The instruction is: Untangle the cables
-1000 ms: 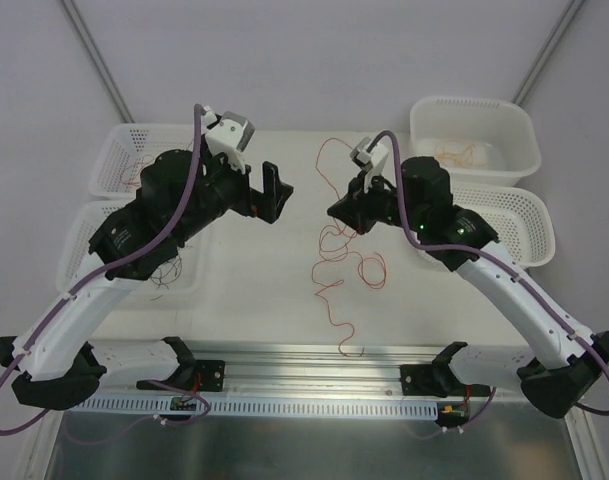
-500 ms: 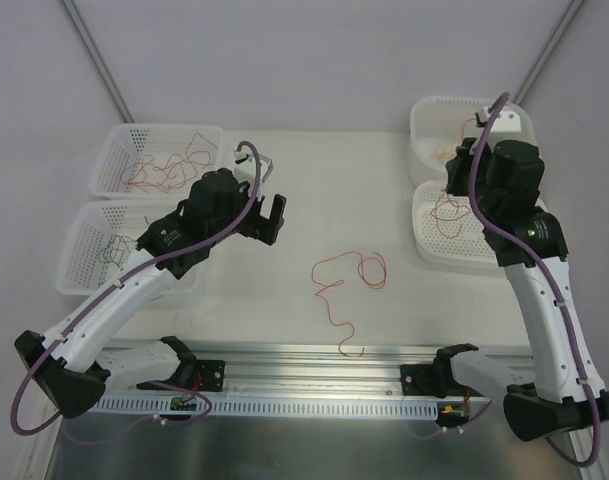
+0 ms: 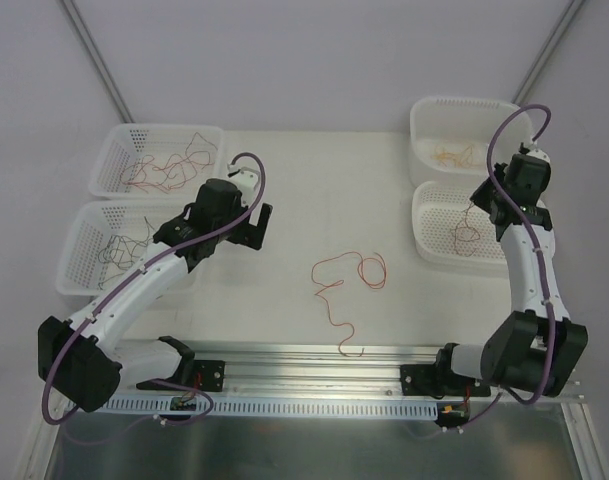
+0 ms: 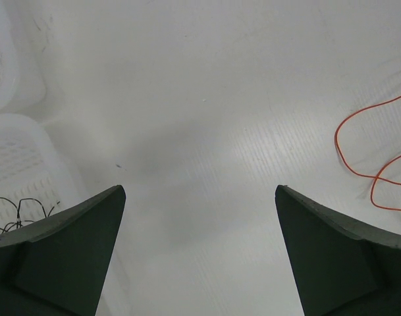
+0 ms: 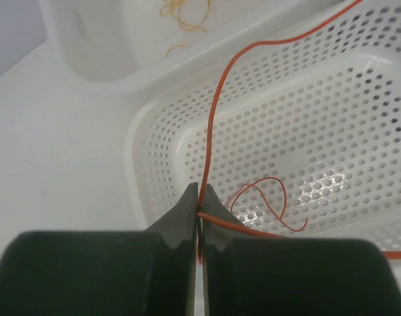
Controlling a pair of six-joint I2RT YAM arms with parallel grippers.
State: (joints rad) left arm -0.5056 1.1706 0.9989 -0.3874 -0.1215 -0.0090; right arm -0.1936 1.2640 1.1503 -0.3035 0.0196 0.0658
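Since a second ago the right arm [image 3: 530,262] has swung from the middle of the desk [image 3: 314,180] out to the right-hand baskets, carrying one orange cable [image 5: 213,112] with it. The left arm [image 3: 144,285] has drawn back toward its own side.

Desk: white, with four white baskets, two per side.

Left arm: the left end effector [image 3: 256,226] hangs over bare desk just right of the near-left basket [image 3: 109,207]. My wrist view shows its fingers wide apart with nothing between them.

Right arm: the right end effector [image 3: 481,197] is over the near-right basket [image 3: 424,215], with its fingers pressed together on the orange cable. From the pinch one run climbs up and to the right, and a loop rests on the basket floor.

Baskets:
- The far-left basket [image 3: 169,127] holds red cables [image 3: 169,160].
- The near-left basket holds black cables [image 3: 124,250].
- The far-right basket [image 3: 469,100] holds pale yellow cables [image 3: 454,153].

The loose cable [image 3: 349,285], orange-red, lies alone at mid-desk between the arms. It is curled, with a tail running toward the near edge, and it is well apart from both end effectors.
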